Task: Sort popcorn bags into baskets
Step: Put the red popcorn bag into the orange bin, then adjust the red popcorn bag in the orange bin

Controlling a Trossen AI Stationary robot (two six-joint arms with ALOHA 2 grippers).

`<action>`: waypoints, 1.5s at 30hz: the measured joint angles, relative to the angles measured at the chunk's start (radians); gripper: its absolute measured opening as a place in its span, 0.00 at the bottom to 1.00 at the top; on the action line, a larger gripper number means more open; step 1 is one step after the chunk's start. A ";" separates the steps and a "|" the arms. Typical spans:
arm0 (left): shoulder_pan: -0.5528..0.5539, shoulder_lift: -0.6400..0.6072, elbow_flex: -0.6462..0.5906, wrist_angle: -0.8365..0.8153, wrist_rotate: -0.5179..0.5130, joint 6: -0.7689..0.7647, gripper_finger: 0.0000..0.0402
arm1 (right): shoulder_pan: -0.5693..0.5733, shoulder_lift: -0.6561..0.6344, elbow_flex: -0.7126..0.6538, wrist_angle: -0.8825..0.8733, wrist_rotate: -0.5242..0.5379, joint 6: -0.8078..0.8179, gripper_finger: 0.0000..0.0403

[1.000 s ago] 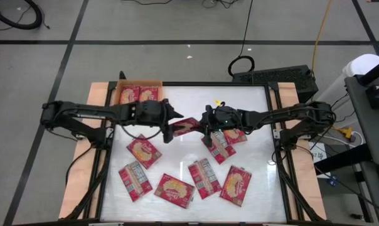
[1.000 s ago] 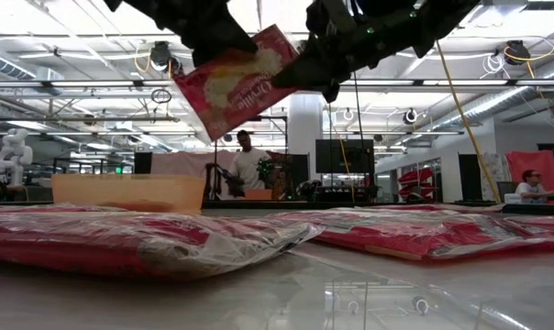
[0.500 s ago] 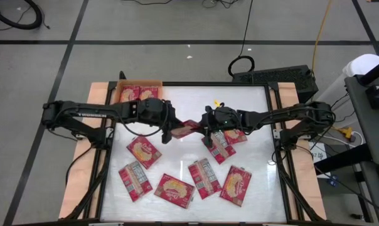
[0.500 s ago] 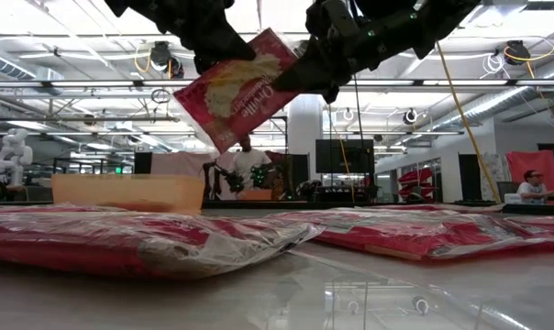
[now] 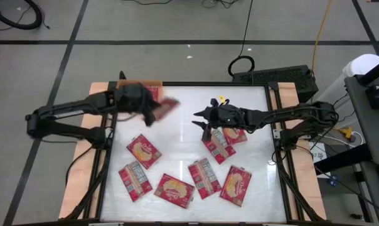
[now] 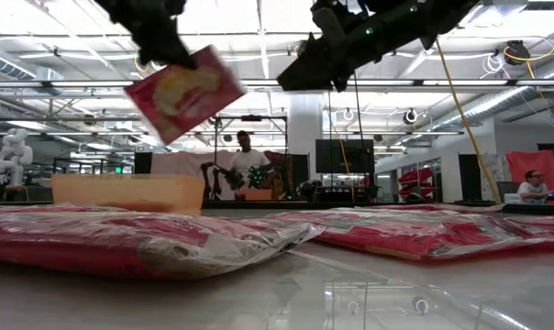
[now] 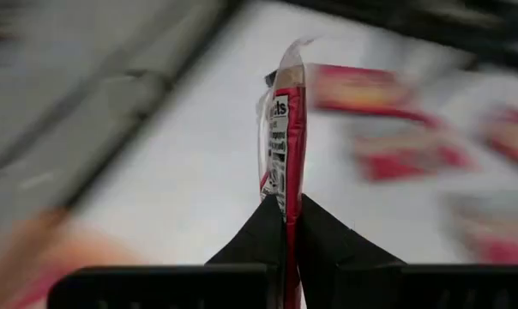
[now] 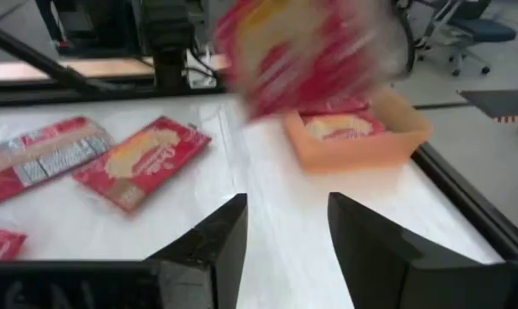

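**Left gripper holds a bag in the air by the tray; right gripper stands empty**

The left gripper [image 5: 149, 113] is up off the table near the far left corner, its two fingers [image 7: 263, 236] pinched tight on one edge of a held bag [image 5: 165, 107]. In the left wrist view the packet stands edge-on, rising straight out from between the fingertips, so only its bottom edge sits in the grip and the rest sticks out free beyond them. From the low view it hangs tilted, well above the tabletop, its yellow-white picture facing the camera [image 6: 185, 92].

The tray [image 5: 153, 85] sits at the far left corner of the table, just beside the held bag and partly hidden under the left arm; red packets lie inside it [image 8: 338, 127].

The right gripper [image 5: 203, 118] hovers over the middle of the table, well apart from the held bag. Its fingers [image 8: 212, 245] are spread with a clear gap between them and nothing in it.

Seven more bags lie flat on the table [image 5: 258, 188]: one near the left side [image 5: 144, 151], three along the near edge [image 5: 135, 180] [image 5: 174, 191] [image 5: 236, 185], one between them [image 5: 204, 177], and an overlapping pair just under the right gripper [image 5: 219, 144]
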State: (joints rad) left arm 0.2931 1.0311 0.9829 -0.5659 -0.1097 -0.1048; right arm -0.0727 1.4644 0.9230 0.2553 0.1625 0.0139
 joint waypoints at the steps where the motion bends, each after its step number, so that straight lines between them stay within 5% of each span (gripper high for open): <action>1: 0.026 -0.020 0.000 -0.029 -0.063 -0.013 0.04 | 0.000 0.002 0.000 -0.008 -0.002 0.000 0.39; 4: 0.118 -0.069 0.000 -0.110 -0.174 -0.041 0.04 | 0.004 0.003 0.000 -0.015 -0.003 0.001 0.39; 11: 0.417 -0.096 -0.018 -0.139 -0.185 -0.134 0.07 | 0.027 0.002 -0.043 0.020 -0.008 0.007 0.39; 21: 0.704 -0.035 -0.183 -0.032 0.030 -0.148 0.08 | 0.060 0.002 -0.172 0.165 -0.009 0.064 0.39; 36: 0.741 -0.009 -0.271 0.059 0.064 -0.140 0.13 | 0.062 0.003 -0.211 0.220 -0.010 0.080 0.39; 45: 0.665 0.090 -0.271 0.055 -0.115 -0.109 0.30 | 0.063 0.003 -0.211 0.227 -0.010 0.105 0.39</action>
State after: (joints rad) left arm 0.9580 1.1215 0.7120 -0.5113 -0.2250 -0.2140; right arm -0.0099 1.4670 0.7124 0.4824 0.1524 0.1192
